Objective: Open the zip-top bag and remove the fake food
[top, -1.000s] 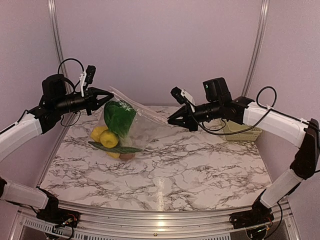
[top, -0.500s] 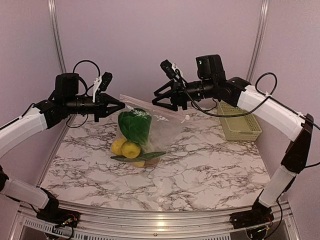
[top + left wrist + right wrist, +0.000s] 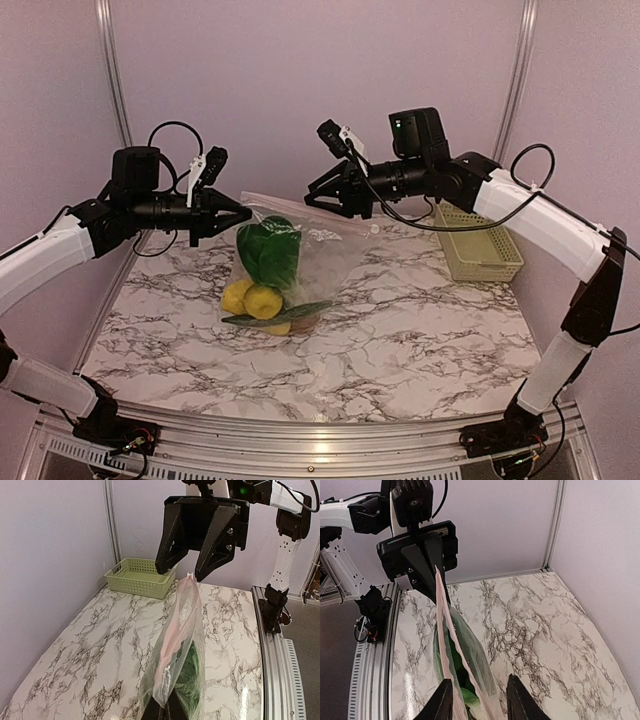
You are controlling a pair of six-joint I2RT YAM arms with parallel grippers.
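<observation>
The zip-top bag (image 3: pixel 332 256) hangs clear above the marble table (image 3: pixel 420 330), sagging at its lower left. My left gripper (image 3: pixel 245 213) is shut on the bag's top left corner, with the bag rising from its fingers in the left wrist view (image 3: pixel 169 707). My right gripper (image 3: pixel 322 203) is open at the bag's top edge. In the right wrist view (image 3: pixel 479 700) the whitish zip strip (image 3: pixel 451 630) runs between its spread jaws, unclamped and slightly parted. Inside the bag are the fake food pieces: leafy green (image 3: pixel 268 250), yellow lemons (image 3: pixel 252 298), long green pod (image 3: pixel 285 314).
A pale green slatted basket (image 3: pixel 480 255) stands at the back right of the table, also in the left wrist view (image 3: pixel 137 577). Metal rails run along the table's near edge (image 3: pixel 320 440). Purple walls enclose the back and sides.
My left gripper carried the bag rightward. My right gripper rose and moved left from the bag's right end to its top edge. In the last half second almost nothing moved but my right gripper.
</observation>
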